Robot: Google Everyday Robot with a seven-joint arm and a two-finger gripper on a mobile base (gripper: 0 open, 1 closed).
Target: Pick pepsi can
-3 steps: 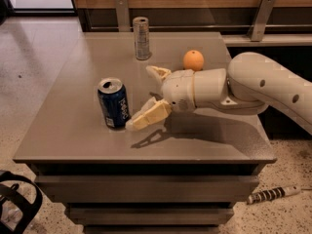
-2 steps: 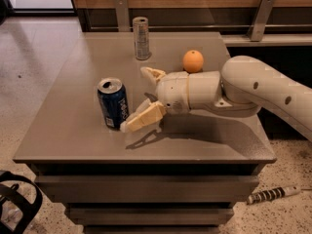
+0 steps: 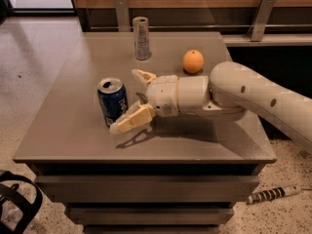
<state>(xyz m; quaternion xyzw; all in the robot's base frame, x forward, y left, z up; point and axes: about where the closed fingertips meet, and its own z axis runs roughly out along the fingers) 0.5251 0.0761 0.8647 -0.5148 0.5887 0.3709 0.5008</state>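
Observation:
The pepsi can (image 3: 111, 100), short, dark blue with a silver top and pull tab, stands upright on the grey table (image 3: 58, 130), left of centre. My gripper (image 3: 126, 100) reaches in from the right on a white arm and is open. One finger (image 3: 131, 120) lies in front of the can near its base; the other finger (image 3: 144, 76) points behind and to the can's right. The can stands at the mouth of the open jaws, not gripped.
A taller slim silver-grey can (image 3: 141, 38) stands at the back of the table. An orange (image 3: 193, 61) sits behind my arm at the back right. A wooden wall with metal brackets runs behind the table. A cable lies on the floor (image 3: 270, 195) at lower right.
My gripper and arm have moved left toward the pepsi can, so the front finger now reaches in front of the can. The can has not moved.

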